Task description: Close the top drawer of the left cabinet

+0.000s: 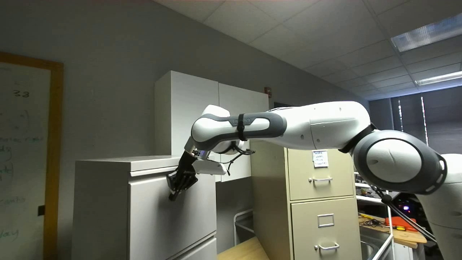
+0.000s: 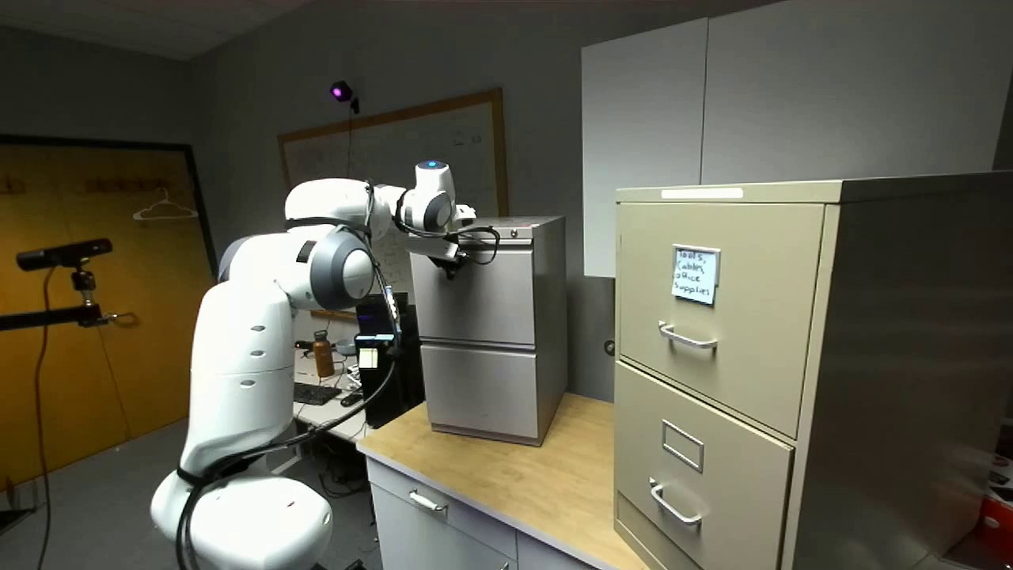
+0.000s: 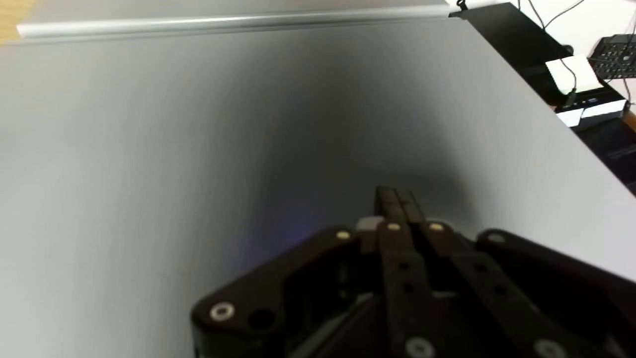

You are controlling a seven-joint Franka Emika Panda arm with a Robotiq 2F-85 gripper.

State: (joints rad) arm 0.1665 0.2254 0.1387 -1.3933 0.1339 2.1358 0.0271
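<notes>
The left cabinet is a boxy whitish two-drawer unit with a flat top; it also shows in an exterior view. Its top drawer has a plain flat front, which shows in both exterior views and sits about flush with the cabinet body, with only thin seams around it. My gripper is in front of the upper part of this panel, pointing downward. In the wrist view the fingertips are together with nothing between them, over the shaded drawer front. I cannot tell whether they touch it.
A beige filing cabinet with handles stands nearby on the wooden counter. A white wall cupboard hangs behind. A desk with a keyboard and a dark computer are beside the left cabinet.
</notes>
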